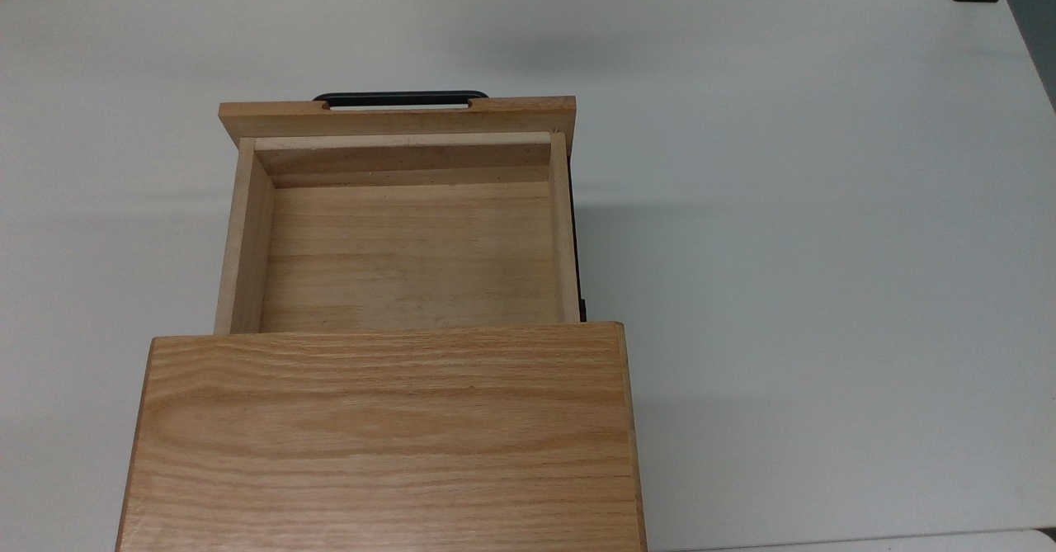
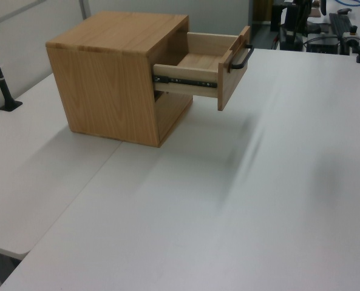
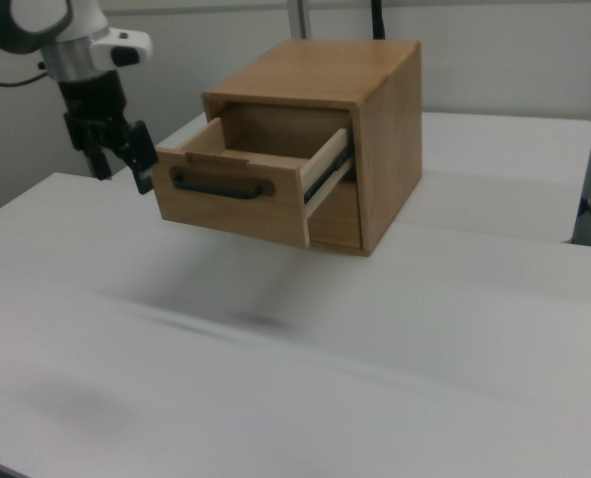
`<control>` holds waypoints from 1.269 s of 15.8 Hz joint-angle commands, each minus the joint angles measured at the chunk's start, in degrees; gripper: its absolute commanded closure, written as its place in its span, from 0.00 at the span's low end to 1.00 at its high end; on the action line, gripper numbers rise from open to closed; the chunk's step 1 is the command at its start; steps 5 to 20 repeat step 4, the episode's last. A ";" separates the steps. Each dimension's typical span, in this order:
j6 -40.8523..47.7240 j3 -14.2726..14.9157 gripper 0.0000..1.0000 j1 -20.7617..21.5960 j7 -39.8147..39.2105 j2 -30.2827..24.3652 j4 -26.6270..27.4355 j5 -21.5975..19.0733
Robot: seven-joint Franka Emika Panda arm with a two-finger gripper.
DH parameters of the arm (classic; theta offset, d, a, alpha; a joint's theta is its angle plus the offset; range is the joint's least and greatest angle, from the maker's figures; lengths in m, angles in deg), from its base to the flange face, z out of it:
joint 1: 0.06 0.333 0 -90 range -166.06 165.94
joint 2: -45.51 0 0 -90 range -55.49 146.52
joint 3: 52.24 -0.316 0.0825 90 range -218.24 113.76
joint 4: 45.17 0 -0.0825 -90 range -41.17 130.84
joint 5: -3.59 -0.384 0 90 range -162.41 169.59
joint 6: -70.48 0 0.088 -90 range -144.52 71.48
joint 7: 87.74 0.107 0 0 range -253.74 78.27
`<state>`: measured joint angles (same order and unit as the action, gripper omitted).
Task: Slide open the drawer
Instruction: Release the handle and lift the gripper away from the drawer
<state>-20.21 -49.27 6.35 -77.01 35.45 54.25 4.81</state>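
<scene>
Drawer: we found the drawer [image 1: 396, 230] pulled well out of its cabinet [image 1: 384, 436], toward the top view's upper edge; in the left view [image 2: 207, 66] it hung over the table to the cabinet's right, and in the right view [image 3: 245, 189] it stuck out to the cabinet's left.
Drawer contents: we saw bare pale wood on the floor and side walls, with no object lying inside.
Handle: we noted the black bar handle [image 1: 400, 99] on the front panel, with nothing touching it [image 3: 220, 187].
Runner: we saw a dark metal slide rail [image 2: 186, 80] along the drawer's side.
Cabinet: we saw it standing on the white table [image 1: 784, 205], its lower compartment below the drawer closed at the front by a wooden panel; we could not see into it.
Gripper: in the right view we saw the gripper [image 3: 121, 159] hanging off the arm [image 3: 71, 45], just left of the drawer front and apart from the handle, holding nothing; its fingers were wide open.
</scene>
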 commanded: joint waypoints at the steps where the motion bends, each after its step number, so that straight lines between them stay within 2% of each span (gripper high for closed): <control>1: 5.62 -0.50 0.00 -1.75 2.46 6.10 -6.78 2.21; 4: 5.26 -0.33 0.00 -2.72 1.23 7.86 -8.27 2.65; 20: 5.26 -0.33 0.00 -2.72 1.23 7.86 -8.27 2.65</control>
